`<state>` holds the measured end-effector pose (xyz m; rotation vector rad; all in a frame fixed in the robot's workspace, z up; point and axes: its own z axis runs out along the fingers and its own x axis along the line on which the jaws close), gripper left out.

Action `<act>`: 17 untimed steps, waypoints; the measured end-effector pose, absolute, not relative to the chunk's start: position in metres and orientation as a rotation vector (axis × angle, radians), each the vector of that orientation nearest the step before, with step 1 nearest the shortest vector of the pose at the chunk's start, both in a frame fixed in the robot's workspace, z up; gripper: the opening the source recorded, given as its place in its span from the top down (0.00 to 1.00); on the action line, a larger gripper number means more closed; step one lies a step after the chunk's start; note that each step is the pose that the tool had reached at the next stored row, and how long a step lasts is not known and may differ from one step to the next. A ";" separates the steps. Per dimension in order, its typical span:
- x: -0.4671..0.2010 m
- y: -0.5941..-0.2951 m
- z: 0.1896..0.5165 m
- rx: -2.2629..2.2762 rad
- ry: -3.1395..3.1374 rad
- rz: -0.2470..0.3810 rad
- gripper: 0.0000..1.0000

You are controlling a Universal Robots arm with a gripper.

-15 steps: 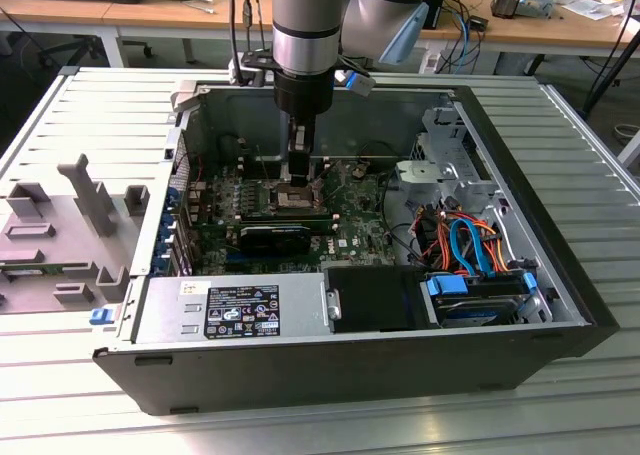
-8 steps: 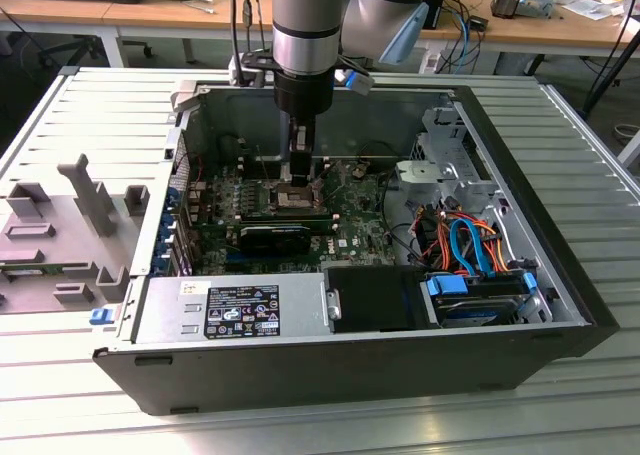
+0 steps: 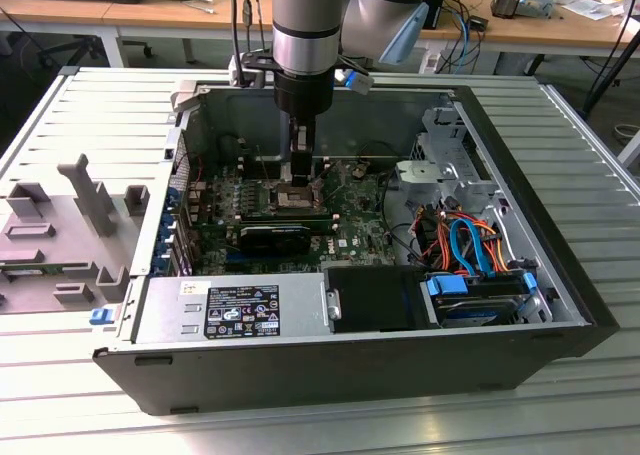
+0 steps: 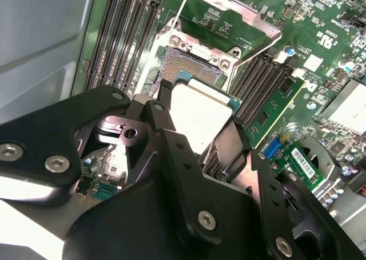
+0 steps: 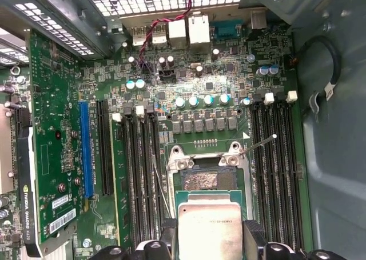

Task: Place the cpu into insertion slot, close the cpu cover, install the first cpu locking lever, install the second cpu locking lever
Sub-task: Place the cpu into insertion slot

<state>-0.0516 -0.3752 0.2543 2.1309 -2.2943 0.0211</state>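
Exterior view: the arm is reaching straight down into an open computer case [image 3: 300, 375] lying on a ribbed surface [image 3: 90, 115]. The hand [image 3: 300, 180] is hanging just short of the insertion slot [image 3: 297, 200].

Second wrist view: the hand is grasping the cpu [image 4: 200, 117] by two opposite edges, holding it flat with its metal top up. The slot is lying just ahead of the chip, which is overlapping its near edge. The cpu cover [image 4: 234, 8] is standing open beyond.

First wrist view: chip and slot are sitting square to each other, sides parallel. Whether the chip is touching the slot cannot be told, and the chip's near edge is cut off.
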 end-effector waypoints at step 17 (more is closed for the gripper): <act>-0.052 -0.375 0.254 2.150 -2.277 0.021 0.46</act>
